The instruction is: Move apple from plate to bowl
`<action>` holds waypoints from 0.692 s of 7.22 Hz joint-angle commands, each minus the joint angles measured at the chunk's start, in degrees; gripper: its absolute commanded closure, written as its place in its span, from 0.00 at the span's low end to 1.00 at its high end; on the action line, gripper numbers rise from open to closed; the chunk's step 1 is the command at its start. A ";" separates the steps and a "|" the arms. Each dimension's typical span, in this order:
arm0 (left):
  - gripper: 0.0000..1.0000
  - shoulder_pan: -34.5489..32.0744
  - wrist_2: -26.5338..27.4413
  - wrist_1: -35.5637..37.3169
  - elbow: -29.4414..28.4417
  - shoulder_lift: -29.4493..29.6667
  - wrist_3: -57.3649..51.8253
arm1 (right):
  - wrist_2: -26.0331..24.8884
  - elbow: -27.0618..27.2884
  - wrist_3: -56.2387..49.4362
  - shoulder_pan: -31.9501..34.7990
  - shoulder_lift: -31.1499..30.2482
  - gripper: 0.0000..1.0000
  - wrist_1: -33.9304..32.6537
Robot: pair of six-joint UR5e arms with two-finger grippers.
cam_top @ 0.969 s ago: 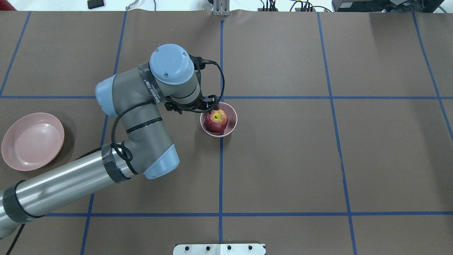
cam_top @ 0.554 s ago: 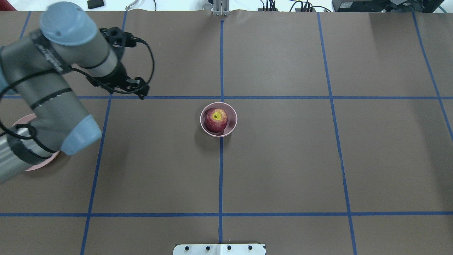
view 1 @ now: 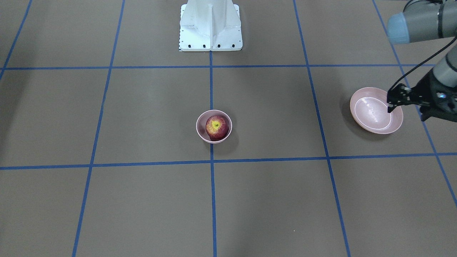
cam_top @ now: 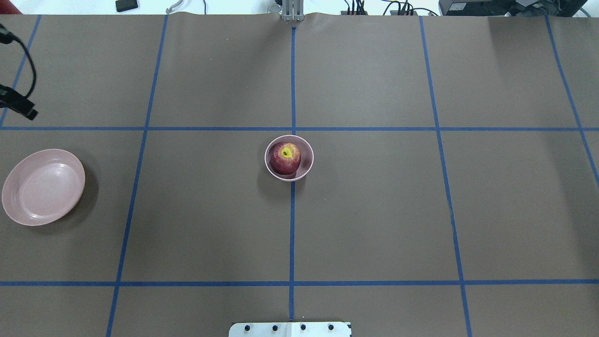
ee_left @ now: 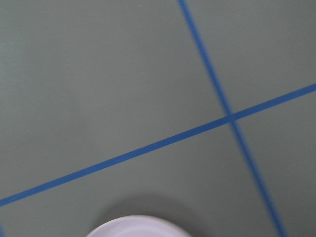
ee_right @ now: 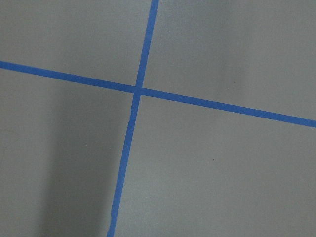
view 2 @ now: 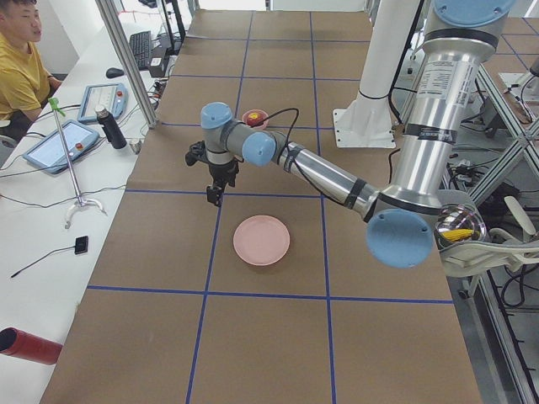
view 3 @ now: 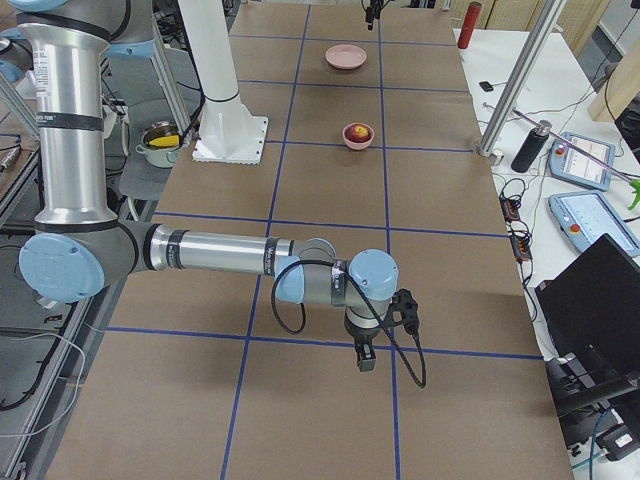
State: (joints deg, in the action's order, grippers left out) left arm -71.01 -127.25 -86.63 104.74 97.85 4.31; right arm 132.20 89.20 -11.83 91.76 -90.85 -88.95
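The dark red apple (cam_top: 285,158) sits in the small pink bowl (cam_top: 306,164) at the table's middle, and both also show in the front view, apple (view 1: 216,127) and bowl (view 1: 200,132). The wide pink plate (cam_top: 43,187) lies bare at the far left; in the front view the plate (view 1: 371,114) is at the right. My left gripper (view 1: 390,105) hangs empty over the plate's outer side, and only its tip (cam_top: 25,111) shows at the overhead view's left edge. It is open. My right gripper (view 3: 365,360) points down far from the bowl; it is open.
The white robot base (view 1: 210,26) stands on the robot's side of the table. The left wrist view shows blue tape lines and the plate's rim (ee_left: 138,228) at its bottom edge. An operator (view 2: 21,67) sits past the far table edge.
My left arm has swung away from the bowl to the far left, almost out of the overhead view. The plate is uncovered again. The apple stays in the bowl.
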 commanded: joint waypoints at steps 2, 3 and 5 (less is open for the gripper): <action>0.01 -13.23 -5.72 -0.90 -1.65 -11.41 -17.18 | 0.43 0.01 0.05 0.00 -0.02 0.00 0.00; 0.01 -16.23 -5.21 -1.69 -2.34 -13.81 -17.40 | 0.60 0.10 0.05 0.00 -0.11 0.00 0.00; 0.01 -19.07 -5.99 -1.52 -5.95 -11.99 -16.80 | 0.69 0.19 0.05 0.00 -0.11 0.00 0.00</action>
State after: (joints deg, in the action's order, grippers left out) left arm -88.33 -132.76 -88.24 100.11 85.45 -12.62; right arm 132.83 89.27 -11.78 91.76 -90.95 -88.91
